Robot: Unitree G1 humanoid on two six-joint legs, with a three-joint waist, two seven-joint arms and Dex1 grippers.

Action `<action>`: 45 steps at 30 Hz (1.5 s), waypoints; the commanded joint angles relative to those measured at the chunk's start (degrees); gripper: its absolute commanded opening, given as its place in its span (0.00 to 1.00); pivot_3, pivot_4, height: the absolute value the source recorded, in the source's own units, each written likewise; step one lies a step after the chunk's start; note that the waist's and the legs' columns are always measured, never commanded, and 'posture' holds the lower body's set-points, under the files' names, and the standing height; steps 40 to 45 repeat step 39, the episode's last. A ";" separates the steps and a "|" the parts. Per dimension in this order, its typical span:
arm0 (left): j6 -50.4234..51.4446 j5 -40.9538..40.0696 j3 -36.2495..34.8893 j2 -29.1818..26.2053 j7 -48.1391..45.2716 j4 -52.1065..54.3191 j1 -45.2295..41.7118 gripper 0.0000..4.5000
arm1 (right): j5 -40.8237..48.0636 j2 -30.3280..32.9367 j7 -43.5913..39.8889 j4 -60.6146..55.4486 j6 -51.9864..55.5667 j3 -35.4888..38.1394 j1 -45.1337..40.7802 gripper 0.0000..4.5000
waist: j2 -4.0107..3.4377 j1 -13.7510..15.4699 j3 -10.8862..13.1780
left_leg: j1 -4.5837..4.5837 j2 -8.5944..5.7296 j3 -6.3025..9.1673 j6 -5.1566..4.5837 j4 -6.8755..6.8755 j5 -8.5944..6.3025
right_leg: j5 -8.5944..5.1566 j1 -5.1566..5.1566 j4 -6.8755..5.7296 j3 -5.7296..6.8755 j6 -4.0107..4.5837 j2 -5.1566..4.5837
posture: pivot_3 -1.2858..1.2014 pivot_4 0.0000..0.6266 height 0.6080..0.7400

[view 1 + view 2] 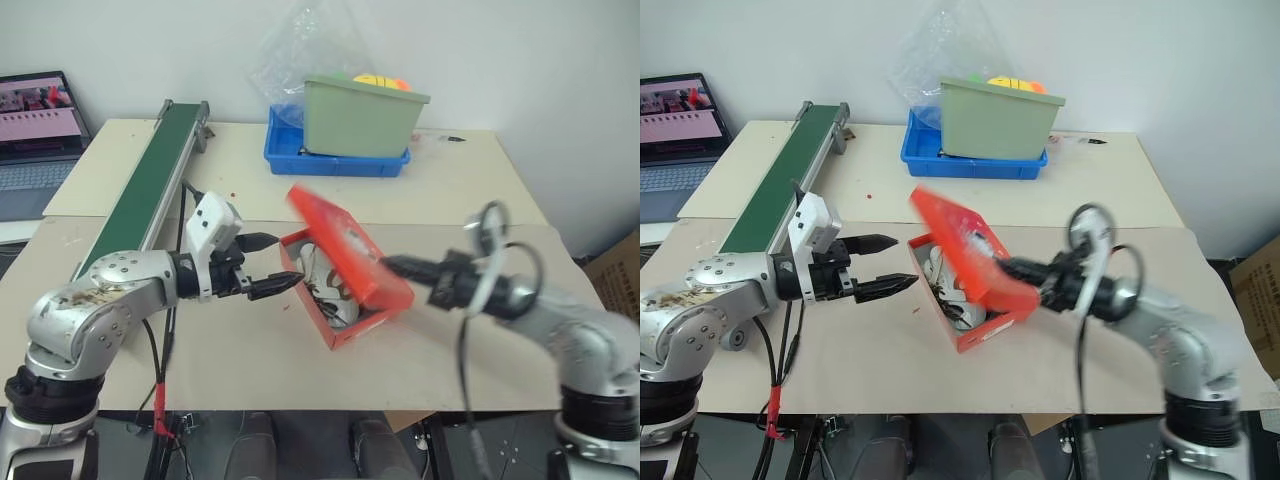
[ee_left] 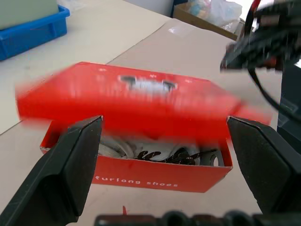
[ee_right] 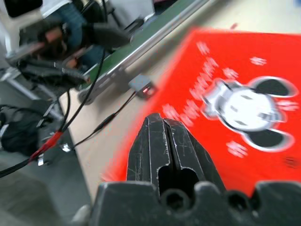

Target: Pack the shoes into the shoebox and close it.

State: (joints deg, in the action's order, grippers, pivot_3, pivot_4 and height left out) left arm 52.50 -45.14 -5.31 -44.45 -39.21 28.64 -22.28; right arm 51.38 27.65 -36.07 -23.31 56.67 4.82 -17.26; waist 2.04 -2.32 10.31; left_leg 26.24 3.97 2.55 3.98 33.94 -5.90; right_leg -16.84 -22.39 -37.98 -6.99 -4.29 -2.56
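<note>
Our left fingers [image 1: 268, 266] stood spread wide just beside the shoebox [image 1: 345, 300], level with its far half, touching nothing. Our right fingers [image 1: 392, 264] were pressed together, empty, against the half-lowered red lid [image 1: 345, 250], which carried a cartoon mouse face. We read "furlong shoes" on the box's side; the shoes [image 1: 325, 285] lay inside. The box sat on a beige surface [image 1: 250, 350], with a green conveyor belt [image 1: 150, 185], blue tray [image 1: 335, 160], green bin [image 1: 360, 118] and laptop [image 1: 35, 140] behind.

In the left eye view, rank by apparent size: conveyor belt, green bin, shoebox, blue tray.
1. Conveyor belt.
2-3. Green bin and shoebox: alike; the shoebox sits nearer.
4. Blue tray, mostly hidden.
</note>
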 commanded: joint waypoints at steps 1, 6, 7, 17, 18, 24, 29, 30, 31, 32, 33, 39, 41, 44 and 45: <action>-0.04 -1.28 -3.14 -0.33 1.10 3.47 1.68 1.00 | -4.66 1.45 -1.11 2.24 -3.18 -2.85 -1.17 0.01 | 0.01 0.07 0.00 | -0.01 0.01 0.00 0.00 0.00 0.00 | 0.00 0.01 0.00 0.02 0.00 0.00 | 0.52 0.24 1.00; -0.15 -1.02 -4.55 -0.12 2.57 4.87 3.71 1.00 | -22.97 2.45 -2.72 11.04 -14.36 -17.74 -8.62 0.01 | 0.01 -0.55 0.00 | -0.08 0.02 0.00 0.00 0.00 0.00 | -0.01 -0.02 -0.02 0.00 -0.02 0.03 | 0.52 0.24 1.00; -0.16 -0.99 -4.69 0.06 3.00 5.06 3.83 1.00 | -25.94 3.12 -3.74 12.06 -16.06 -20.54 -9.52 0.01 | 0.01 -0.65 0.00 | -0.10 0.02 0.00 0.00 0.00 0.00 | -0.02 -0.02 -0.02 -0.01 -0.03 0.03 | 0.52 0.24 1.00; -0.46 -0.84 -5.16 0.94 5.46 7.07 6.02 1.00 | -32.90 6.66 -11.25 14.87 -18.51 -23.98 -13.54 0.13 | 0.08 -0.09 -0.06 | -0.19 0.02 0.00 0.00 -0.02 0.00 | -0.04 0.11 -0.03 0.02 0.03 0.02 | 0.52 0.24 1.00; -0.52 -0.78 -5.18 1.00 5.51 7.06 6.17 1.00 | -31.94 7.15 -12.13 13.96 -17.79 -22.88 -14.10 0.15 | 0.08 -0.03 -0.06 | -0.19 0.02 0.00 0.00 -0.02 0.00 | -0.04 0.11 -0.03 0.02 0.03 0.01 | 0.52 0.24 1.00; -1.33 -0.12 -4.64 1.23 5.26 6.02 5.75 1.00 | -23.99 7.42 -14.15 11.66 -11.90 -13.16 -20.22 0.61 | 0.08 -0.04 -0.05 | -0.12 0.02 0.00 0.00 -0.02 0.00 | -0.03 0.04 -0.03 0.01 0.05 0.02 | 0.52 0.24 1.00; -3.64 3.92 -3.14 -0.90 3.37 4.48 6.11 1.00 | -18.77 16.35 -21.92 9.85 -8.28 -7.12 -21.04 1.00 | 0.08 0.39 -0.03 | -0.09 0.01 0.01 0.00 -0.06 0.00 | -0.05 0.05 0.02 0.04 0.05 0.00 | 0.52 0.24 1.00; -4.34 4.18 -3.36 -1.65 2.24 4.72 6.69 1.00 | -17.93 18.44 -23.70 9.14 -7.96 -6.67 -20.57 1.00 | 0.09 0.43 -0.03 | -0.08 0.00 0.00 0.00 -0.06 0.00 | -0.05 0.04 0.04 0.04 0.05 0.00 | 0.52 0.24 1.00; -4.83 4.30 -3.69 -2.16 1.51 5.13 7.28 1.00 | -17.15 20.13 -25.35 8.16 -7.78 -6.38 -19.94 1.00 | 0.09 0.44 -0.03 | -0.08 0.01 0.00 0.00 -0.05 -0.01 | -0.05 0.04 0.06 0.04 0.06 0.00 | 0.52 0.24 1.00; -5.31 4.52 -4.10 -2.49 1.17 5.42 7.92 1.00 | -16.29 22.03 -27.10 6.89 -7.61 -6.08 -19.03 1.00 | 0.08 0.38 -0.03 | -0.06 0.01 -0.01 0.00 -0.06 -0.01 | -0.05 0.02 0.08 0.03 0.06 -0.01 | 0.52 0.24 1.00; -5.69 4.80 -4.45 -2.81 0.99 5.56 8.54 1.00 | -16.25 23.60 -28.29 5.89 -8.30 -6.03 -18.19 1.00 | 0.08 0.33 -0.03 | -0.07 0.01 -0.01 0.00 -0.07 -0.01 | -0.06 0.03 0.08 0.03 0.08 -0.01 | 0.52 0.24 1.00; -7.42 5.59 -6.28 -3.96 -0.24 5.41 11.48 1.00 | -14.17 25.83 -29.40 3.69 -8.30 -3.99 -15.65 1.00 | 0.08 -0.36 -0.03 | -0.09 0.03 -0.03 -0.01 -0.07 -0.01 | -0.08 -0.02 0.03 0.01 0.11 0.00 | 0.52 0.24 1.00; -7.42 5.59 -6.28 -3.96 -0.24 5.41 11.48 1.00 | -14.17 25.83 -29.40 3.69 -8.30 -3.99 -15.65 1.00 | 0.08 -0.36 -0.03 | -0.09 0.03 -0.03 -0.01 -0.07 -0.01 | -0.08 -0.02 0.03 0.01 0.11 0.00 | 0.52 0.24 1.00; -7.42 5.59 -6.28 -3.96 -0.24 5.41 11.48 1.00 | -14.17 25.83 -29.40 3.69 -8.30 -3.99 -15.65 1.00 | 0.08 -0.36 -0.03 | -0.09 0.03 -0.03 -0.01 -0.07 -0.01 | -0.08 -0.02 0.03 0.01 0.11 0.00 | 0.52 0.24 1.00; -7.42 5.59 -6.28 -3.96 -0.24 5.41 11.48 1.00 | -14.17 25.83 -29.40 3.69 -8.30 -3.99 -15.65 1.00 | 0.08 -0.36 -0.03 | -0.09 0.03 -0.03 -0.01 -0.07 -0.01 | -0.08 -0.02 0.03 0.01 0.11 0.00 | 0.52 0.24 1.00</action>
